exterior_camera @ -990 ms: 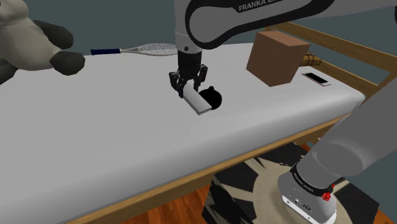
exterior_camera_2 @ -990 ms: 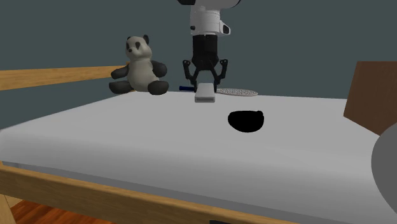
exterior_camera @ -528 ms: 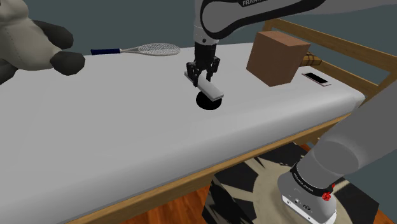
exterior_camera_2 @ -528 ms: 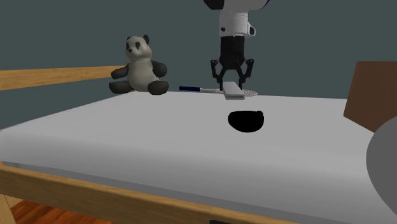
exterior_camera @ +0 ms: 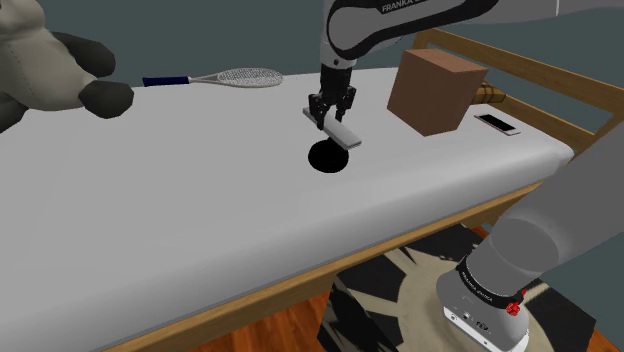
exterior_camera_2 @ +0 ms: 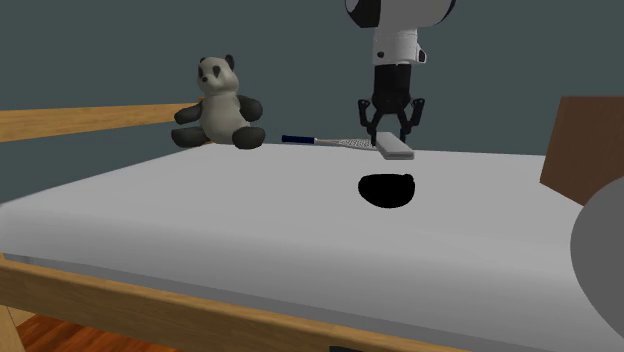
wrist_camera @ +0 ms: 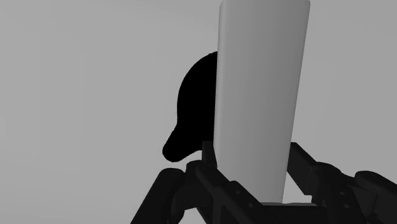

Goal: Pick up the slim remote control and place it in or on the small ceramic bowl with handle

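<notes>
The hand [exterior_camera: 331, 112] grips the pale slim remote [exterior_camera: 337, 130] by one end, holding it in the air just above the black bowl [exterior_camera: 328, 158] on the bed [exterior_camera: 200, 200]. The remote juts well beyond the grip, so if released off-centre it could tip on the rim and slide onto the bed

The white Franka arm with dark joints [exterior_camera: 385, 22] rose from the shoulder view's lower right and arched over toward the left, its wrist turned straight down. Its all-black two-finger gripper [exterior_camera: 331, 112] hung vertically. The black fingers [wrist_camera: 181, 191] pointed downward and were closed on the sides of a slim, pale grey, slab-shaped remote control [exterior_camera: 340, 131], which sat tilted in their clasp.
</notes>
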